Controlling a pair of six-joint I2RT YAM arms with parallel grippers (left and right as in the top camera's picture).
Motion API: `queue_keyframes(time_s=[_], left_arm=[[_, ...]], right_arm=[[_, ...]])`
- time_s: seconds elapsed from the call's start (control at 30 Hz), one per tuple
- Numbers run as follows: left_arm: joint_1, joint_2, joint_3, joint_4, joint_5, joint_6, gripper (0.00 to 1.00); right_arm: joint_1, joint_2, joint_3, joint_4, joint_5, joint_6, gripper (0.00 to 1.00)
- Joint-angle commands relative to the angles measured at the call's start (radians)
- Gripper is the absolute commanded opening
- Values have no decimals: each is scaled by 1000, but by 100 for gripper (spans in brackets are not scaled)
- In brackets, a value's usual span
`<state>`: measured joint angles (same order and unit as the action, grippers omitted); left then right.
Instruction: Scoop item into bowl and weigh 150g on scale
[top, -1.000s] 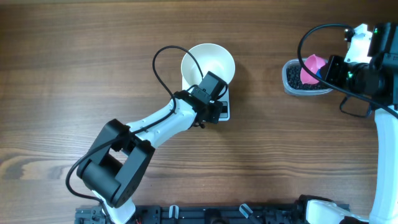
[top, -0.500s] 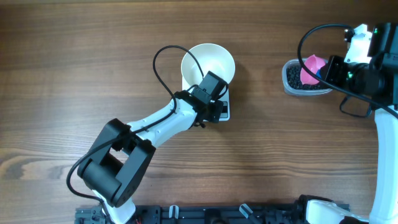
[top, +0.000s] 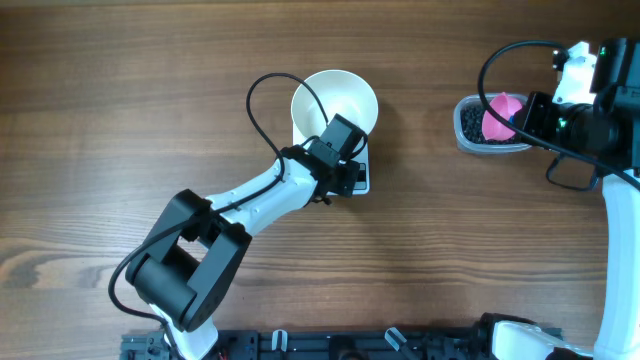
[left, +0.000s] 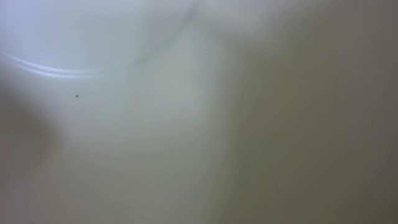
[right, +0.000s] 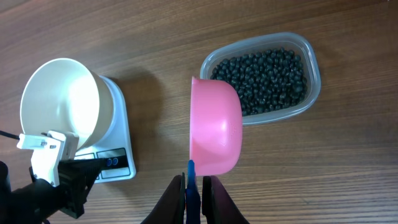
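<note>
Barely any shift from a second ago. Clenched shut at the display end of the scale (right: 118, 134): left gripper (right: 93, 167). Clamped on the blue handle of the pink scoop (right: 214, 134), well right of the scale: right gripper (right: 194, 186). Atop the scale: white bowl (right: 59, 102). Right of the scale, in the clear tub (right: 315, 87) partly beneath the scoop: black beads (right: 267, 74).

Bare wooden table (top: 420, 200) lies open at 3 o'clock of the round white bowl (top: 345, 95), up to the clear plastic tub (top: 465, 137). The black left gripper (top: 343, 175) blocks the bowl's 6 o'clock side; a pink plastic scoop (top: 500, 112) hangs over the tub's 3 o'clock half.
</note>
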<state>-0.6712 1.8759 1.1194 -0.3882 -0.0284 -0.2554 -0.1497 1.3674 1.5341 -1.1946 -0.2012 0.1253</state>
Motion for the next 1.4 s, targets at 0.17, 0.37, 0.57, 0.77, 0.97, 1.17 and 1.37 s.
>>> queue_keyframes(time_s=[0.17,0.37,0.57,0.77,0.97,1.17,1.37], left_arm=[[84,55,-7,-11,74,-14,4],[84,4,-6,-36,84,10,4],[84,-146,-6,-147,101,21,4],[87,-297,-6,-263,153,212,4],[121,-394,-6,-355,151,419,4],[220,-470,-6,-363,151,462,4],[295,-469,-6,-388,151,462,4]], right_arm=[[-3,3,15,-1,-2,-26,4],[-3,3,15,3,-1,-29,4],[-3,3,15,7,-2,-33,4],[-3,3,15,6,-2,-41,4],[-3,3,15,11,-2,-40,4],[-3,3,15,10,-2,-40,4],[-3,3,15,19,-2,-40,4]])
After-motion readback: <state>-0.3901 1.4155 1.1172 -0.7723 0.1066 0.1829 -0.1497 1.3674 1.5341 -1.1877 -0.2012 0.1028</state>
